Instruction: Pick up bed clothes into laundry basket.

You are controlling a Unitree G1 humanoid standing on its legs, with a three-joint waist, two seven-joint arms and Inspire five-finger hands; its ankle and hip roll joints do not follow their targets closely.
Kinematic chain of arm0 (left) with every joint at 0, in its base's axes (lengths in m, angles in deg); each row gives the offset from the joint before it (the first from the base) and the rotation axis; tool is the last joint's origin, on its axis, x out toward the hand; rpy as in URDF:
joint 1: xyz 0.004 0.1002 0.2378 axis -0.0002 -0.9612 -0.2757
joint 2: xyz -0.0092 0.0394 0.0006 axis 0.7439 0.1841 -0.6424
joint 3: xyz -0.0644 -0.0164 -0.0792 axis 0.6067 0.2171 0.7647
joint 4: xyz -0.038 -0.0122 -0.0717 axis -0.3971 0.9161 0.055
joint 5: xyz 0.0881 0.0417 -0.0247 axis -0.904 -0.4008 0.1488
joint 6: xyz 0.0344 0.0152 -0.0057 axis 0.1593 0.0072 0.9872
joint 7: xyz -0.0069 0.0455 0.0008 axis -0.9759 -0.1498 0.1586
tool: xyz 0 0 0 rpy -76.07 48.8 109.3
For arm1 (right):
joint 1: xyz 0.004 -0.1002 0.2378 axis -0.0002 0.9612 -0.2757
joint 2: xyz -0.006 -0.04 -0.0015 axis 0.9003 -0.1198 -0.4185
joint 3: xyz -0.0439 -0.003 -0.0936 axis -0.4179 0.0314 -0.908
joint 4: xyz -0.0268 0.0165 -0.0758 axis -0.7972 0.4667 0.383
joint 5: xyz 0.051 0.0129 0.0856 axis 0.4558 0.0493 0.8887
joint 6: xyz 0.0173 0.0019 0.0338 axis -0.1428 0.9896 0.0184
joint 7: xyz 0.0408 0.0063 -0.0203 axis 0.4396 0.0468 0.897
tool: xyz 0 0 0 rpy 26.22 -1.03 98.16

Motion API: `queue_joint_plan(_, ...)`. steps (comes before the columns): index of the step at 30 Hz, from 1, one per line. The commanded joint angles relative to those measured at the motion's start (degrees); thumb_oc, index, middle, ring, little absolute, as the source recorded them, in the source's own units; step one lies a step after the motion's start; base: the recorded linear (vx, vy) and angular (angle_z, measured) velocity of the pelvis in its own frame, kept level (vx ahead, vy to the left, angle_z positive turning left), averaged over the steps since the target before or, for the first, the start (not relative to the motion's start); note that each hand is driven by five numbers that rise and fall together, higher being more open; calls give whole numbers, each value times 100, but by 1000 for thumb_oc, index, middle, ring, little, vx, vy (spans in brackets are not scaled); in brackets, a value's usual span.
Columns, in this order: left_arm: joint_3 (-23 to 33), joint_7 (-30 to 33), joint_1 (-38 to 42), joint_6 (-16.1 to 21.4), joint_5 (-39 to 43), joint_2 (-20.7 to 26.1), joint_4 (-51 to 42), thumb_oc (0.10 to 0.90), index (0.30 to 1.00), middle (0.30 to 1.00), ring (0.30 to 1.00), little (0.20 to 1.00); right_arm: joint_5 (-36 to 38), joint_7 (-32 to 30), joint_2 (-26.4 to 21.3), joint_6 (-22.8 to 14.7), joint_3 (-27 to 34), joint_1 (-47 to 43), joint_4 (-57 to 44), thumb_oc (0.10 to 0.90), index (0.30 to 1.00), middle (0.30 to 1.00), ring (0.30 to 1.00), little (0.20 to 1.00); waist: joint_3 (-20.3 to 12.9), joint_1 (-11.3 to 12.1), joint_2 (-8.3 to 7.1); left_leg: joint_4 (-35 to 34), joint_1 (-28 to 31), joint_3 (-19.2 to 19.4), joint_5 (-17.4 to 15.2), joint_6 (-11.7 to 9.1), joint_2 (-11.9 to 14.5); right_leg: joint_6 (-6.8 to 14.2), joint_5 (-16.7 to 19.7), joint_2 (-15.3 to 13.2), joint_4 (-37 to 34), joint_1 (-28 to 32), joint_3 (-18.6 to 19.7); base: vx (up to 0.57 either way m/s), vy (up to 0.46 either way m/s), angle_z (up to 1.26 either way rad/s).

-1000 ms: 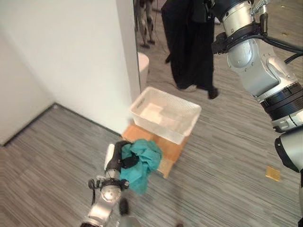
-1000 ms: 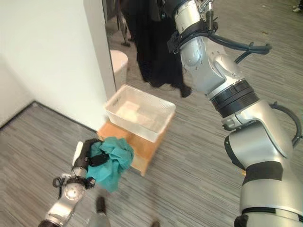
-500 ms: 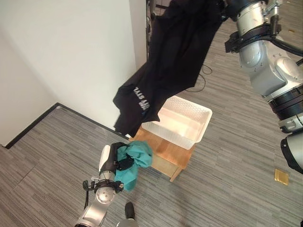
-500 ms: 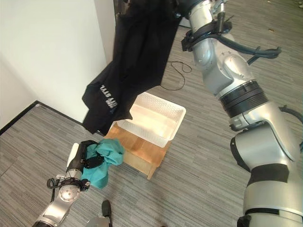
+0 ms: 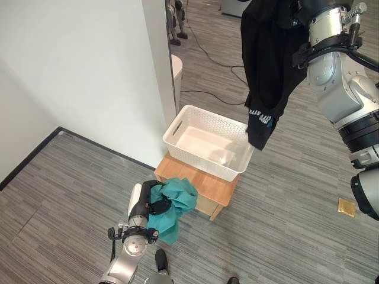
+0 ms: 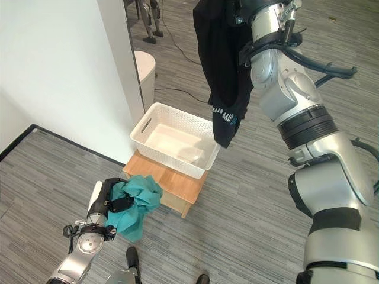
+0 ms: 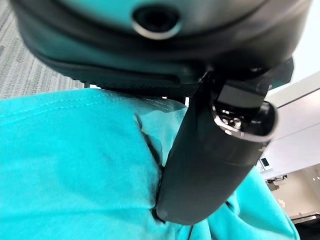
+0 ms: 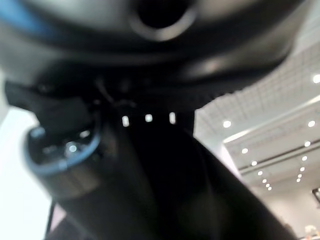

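Left hand [image 5: 144,204]: low, just off the near left corner of the bench [image 5: 204,188], fingers curled into a bunched teal garment [image 5: 173,207]; in the left wrist view the thumb [image 7: 210,160] presses down into the teal cloth. The garment hangs from the hand toward the grey plank floor [image 5: 59,189], its upper folds lying beside the bench's left edge.

Right hand: raised high at the end of the silver arm [image 6: 278,71]; its fingers cannot be made out behind the cloth. A black garment [image 5: 266,65] with white print near its hem hangs straight down from there, lower end dangling just beside the far right corner of the laundry basket [image 5: 208,142].

Laundry basket: white, perforated walls, standing on the wooden bench, covering most of its top.

White wall [image 5: 83,77]: left of the basket, its corner close behind the basket's rim.
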Motion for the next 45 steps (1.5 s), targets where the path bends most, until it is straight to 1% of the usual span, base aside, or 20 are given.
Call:
queue_joint_plan(1,-202,34,687,657,-6,90,-305,400,300,300,300,300,-187,-588,-361,-15,-26,-1386,318,400,300,300,300,300,-205,402,-349,4,224,-245,-670,-475,342,302,-419,-233,22,203,-330,-4,-6,7)
queue_joint_plan(7,-192,26,679,674,-6,115,-262,400,300,300,300,300,-92,-612,-485,2,-60,-1474,460,400,300,300,300,300,-147,469,-375,4,148,-275,-666,-480,326,348,-389,-271,22,188,-392,-4,10,12)
queue_joint_plan(9,-177,53,686,672,29,131,-228,400,300,300,300,300,-73,-599,-520,4,-103,-1442,521,400,300,300,300,300,-72,482,-384,4,74,-272,-656,-475,312,382,-340,-305,22,110,-426,-32,25,9)
queue_joint_plan(13,-174,76,725,672,66,130,-205,400,300,300,300,300,-50,-543,-428,-11,-89,-1265,473,400,300,300,300,300,40,501,-389,4,-34,-237,-633,-468,316,402,-304,-325,22,-9,-403,-40,20,0)
queue_joint_plan(16,-162,116,783,666,97,111,-226,400,300,300,300,300,-172,-442,-284,-12,6,-906,248,400,300,300,300,300,180,508,-386,4,-138,-225,-608,-464,328,405,-277,-345,22,-113,-384,-57,14,-5)
queue_joint_plan(19,-190,128,855,648,85,100,-258,400,300,300,300,300,-588,-240,-148,114,-35,-541,352,400,300,300,300,300,346,545,-385,4,-265,-242,-593,-461,337,421,-242,-368,22,-211,-401,-63,3,-3)
queue_joint_plan(21,-182,125,871,642,69,108,-271,400,300,300,300,300,-683,-177,-137,133,-49,-487,379,400,300,300,300,300,378,559,-388,4,-295,-249,-585,-461,332,425,-233,-374,22,-235,-403,-49,0,-1)
queue_joint_plan(22,-174,150,951,611,25,101,-259,400,300,300,300,300,-816,-112,-89,150,-50,-341,376,400,300,300,300,300,463,564,-383,4,-335,-254,-577,-462,337,436,-216,-387,22,-277,-399,-58,0,0)
queue_joint_plan(25,-168,197,1018,599,17,83,-232,400,300,300,300,300,-871,-94,-10,155,30,-170,304,400,300,300,300,300,507,571,-372,4,-383,-262,-564,-461,341,448,-199,-399,22,-318,-401,-49,3,2)
queue_joint_plan(26,-174,228,1073,591,5,68,-219,400,300,300,300,300,-912,-45,104,155,73,-37,263,558,538,538,538,538,559,578,-376,4,-418,-264,-564,-452,340,454,-175,-411,22,-362,-392,-41,2,2)
queue_joint_plan(27,-174,229,1074,592,5,71,-216,400,300,300,300,300,-917,-43,106,157,80,-31,259,800,900,900,900,900,555,580,-381,4,-421,-262,-564,-451,339,454,-173,-412,22,-365,-390,-44,-7,0)
queue_joint_plan(32,-201,208,1091,593,11,85,-204,400,300,300,300,300,-1082,45,193,226,30,26,404,800,900,900,900,900,654,671,-405,4,-496,-274,-539,-472,363,456,-148,-400,22,-439,-424,-10,-10,1)
queue_joint_plan(36,-179,198,1091,586,11,113,-152,400,300,300,300,300,-1008,-66,168,243,135,25,425,800,900,900,900,900,674,668,-399,4,-484,-232,-539,-477,376,469,-132,-401,22,-452,-405,-12,-10,3)
queue_joint_plan(37,-129,248,1088,574,8,114,-130,400,300,300,300,300,-867,-230,94,240,348,104,229,800,900,900,900,900,649,616,-369,4,-412,-204,-598,-483,382,486,-156,-419,22,-422,-386,0,0,0)
queue_joint_plan(38,-133,249,1091,575,8,119,-130,400,300,300,300,300,-868,-229,86,243,362,117,215,800,900,900,900,900,652,624,-373,4,-427,-201,-568,-470,379,479,-128,-421,22,-438,-382,40,32,-1)
queue_joint_plan(39,-57,322,1111,548,-33,121,-96,400,300,300,300,300,-756,-360,-12,223,596,246,-73,800,900,900,900,900,614,540,-346,4,-338,-188,-635,-469,363,486,-154,-432,22,-397,-345,0,0,0)
queue_joint_plan(40,-67,324,1114,548,-34,130,-96,400,300,300,300,300,-762,-353,-24,232,626,276,-103,800,900,900,900,900,609,554,-357,4,-363,-185,-600,-453,358,478,-121,-436,22,-425,-339,26,37,0)
queue_joint_plan(42,63,404,1118,534,-84,116,-84,400,300,300,300,300,-616,-510,-194,160,981,575,-519,800,900,900,900,900,537,429,-325,4,-248,-158,-689,-439,335,491,-137,-457,22,-369,-320,38,19,-5)
queue_joint_plan(43,184,479,1120,518,-164,104,-108,400,300,300,300,300,-507,-661,-339,80,1430,1129,-945,800,900,900,900,900,446,297,-285,4,-172,-128,-714,-391,293,484,-96,-479,22,-355,-299,91,30,-14)
queue_joint_plan(45,308,561,1118,510,-235,103,-150,400,300,300,300,300,-354,-750,-366,-1,2016,1848,-1380,800,900,900,900,900,347,153,-242,4,-83,-113,-772,-358,260,486,-91,-509,22,-306,-278,83,28,-27)
